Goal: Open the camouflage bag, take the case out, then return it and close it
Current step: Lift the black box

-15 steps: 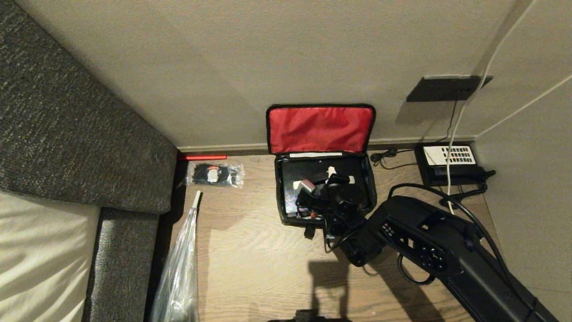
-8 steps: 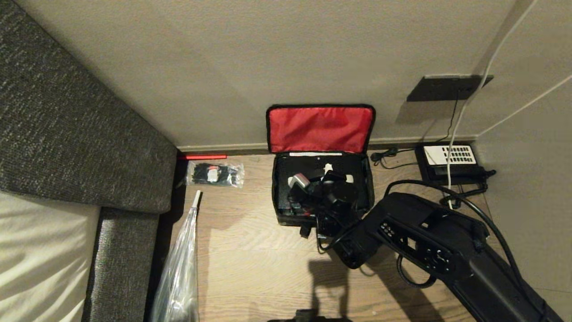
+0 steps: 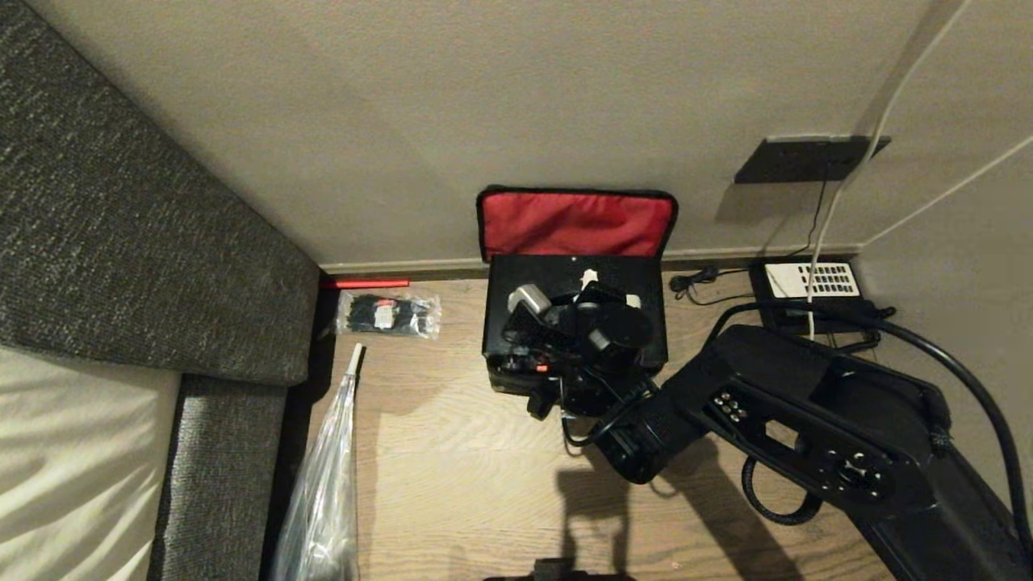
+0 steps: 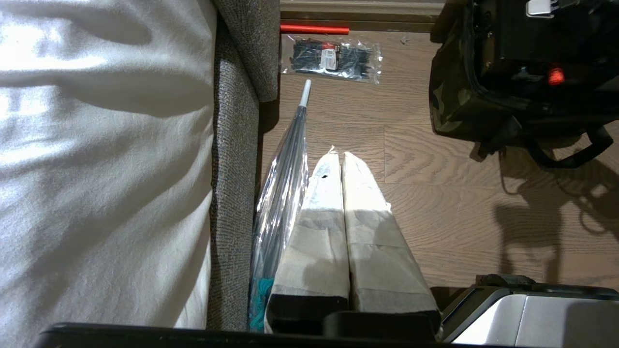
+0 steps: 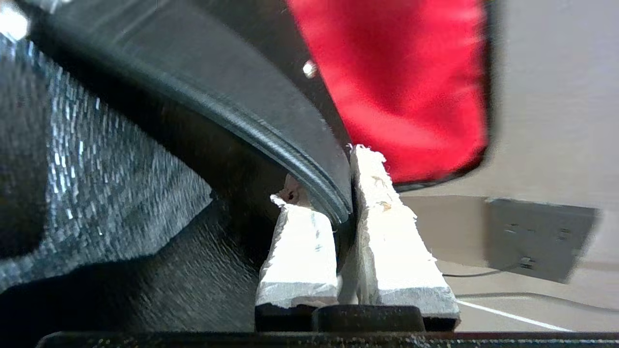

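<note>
The camouflage bag (image 4: 450, 99) stands open on the wooden floor against the wall, its red-lined lid (image 3: 575, 224) leaning back. The flat black case (image 3: 565, 284) is raised above the bag's opening and hides most of the inside. My right gripper (image 3: 599, 290) is shut on the case's edge. In the right wrist view the case's rim (image 5: 290, 145) sits pinched between the taped fingers (image 5: 302, 251), with the silvery lining (image 5: 72, 169) beneath. My left gripper (image 4: 337, 159) hangs parked over the floor beside the sofa, shut and empty.
A black telephone with a white keypad (image 3: 811, 282) and its cables lie right of the bag, under a wall socket (image 3: 799, 159). A clear packet of black ties (image 3: 389, 313) and a long folded clear umbrella lie left, by the grey sofa (image 3: 121, 242).
My right gripper has risen with the case, bringing it up out of the bag. The case now covers the lower part of the red lid. The left arm has stayed still.
</note>
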Tool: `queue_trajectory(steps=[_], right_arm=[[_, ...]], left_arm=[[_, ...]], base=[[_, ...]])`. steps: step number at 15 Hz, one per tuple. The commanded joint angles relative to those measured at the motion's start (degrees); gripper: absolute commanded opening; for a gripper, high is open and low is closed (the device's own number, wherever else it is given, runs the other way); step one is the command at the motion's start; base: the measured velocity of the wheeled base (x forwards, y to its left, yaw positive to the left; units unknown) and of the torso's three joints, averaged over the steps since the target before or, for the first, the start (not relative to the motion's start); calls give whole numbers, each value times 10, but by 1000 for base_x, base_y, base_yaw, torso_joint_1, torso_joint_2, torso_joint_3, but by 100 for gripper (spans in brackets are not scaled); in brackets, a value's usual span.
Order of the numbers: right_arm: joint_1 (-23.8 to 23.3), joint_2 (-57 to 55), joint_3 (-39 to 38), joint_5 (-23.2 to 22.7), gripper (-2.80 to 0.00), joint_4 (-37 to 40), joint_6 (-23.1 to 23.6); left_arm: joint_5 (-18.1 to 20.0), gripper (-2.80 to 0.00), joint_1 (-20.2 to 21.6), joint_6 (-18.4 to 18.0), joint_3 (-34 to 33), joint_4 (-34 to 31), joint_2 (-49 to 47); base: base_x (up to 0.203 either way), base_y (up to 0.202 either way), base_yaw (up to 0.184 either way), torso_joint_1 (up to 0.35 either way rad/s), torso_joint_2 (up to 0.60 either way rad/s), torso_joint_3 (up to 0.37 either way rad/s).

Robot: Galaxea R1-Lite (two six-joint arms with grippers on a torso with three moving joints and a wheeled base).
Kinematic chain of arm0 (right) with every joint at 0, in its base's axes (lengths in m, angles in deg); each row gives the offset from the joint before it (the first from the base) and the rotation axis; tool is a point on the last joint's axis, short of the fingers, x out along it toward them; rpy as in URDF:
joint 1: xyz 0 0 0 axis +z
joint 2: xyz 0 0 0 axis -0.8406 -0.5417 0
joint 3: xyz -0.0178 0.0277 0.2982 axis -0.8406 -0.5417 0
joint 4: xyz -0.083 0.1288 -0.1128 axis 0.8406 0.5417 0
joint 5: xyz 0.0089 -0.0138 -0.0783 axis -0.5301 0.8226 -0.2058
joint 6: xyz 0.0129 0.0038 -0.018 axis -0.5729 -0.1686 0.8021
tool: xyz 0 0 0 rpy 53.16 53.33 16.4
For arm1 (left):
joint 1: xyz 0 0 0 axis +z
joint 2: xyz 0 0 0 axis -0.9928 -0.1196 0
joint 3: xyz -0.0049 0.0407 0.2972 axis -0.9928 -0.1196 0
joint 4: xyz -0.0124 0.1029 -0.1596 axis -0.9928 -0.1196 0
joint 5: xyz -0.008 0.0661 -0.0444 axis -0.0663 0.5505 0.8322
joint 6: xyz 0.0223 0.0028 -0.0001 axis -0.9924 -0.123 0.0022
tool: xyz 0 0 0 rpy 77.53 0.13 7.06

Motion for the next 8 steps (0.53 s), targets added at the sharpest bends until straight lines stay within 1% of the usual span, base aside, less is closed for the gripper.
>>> queue_trajectory(steps=[1,2,5,8], right_arm=[[14,38,-20,13,-280,0,6],[18,54,-31,18,-280,6,6],[20,112,-106,31,-280,20,7],[12,163,-143,44,-280,35,6]], left_arm=[[0,-280,0,0,-2,0,1],[0,-280,0,0,-2,0,1],[0,-280,0,1,-2,0,0],[0,-280,0,1,-2,0,1]], base=[[0,0,0,0,0,0],[0,0,0,0,0,0],[0,0,0,0,0,0],[0,0,0,0,0,0]])
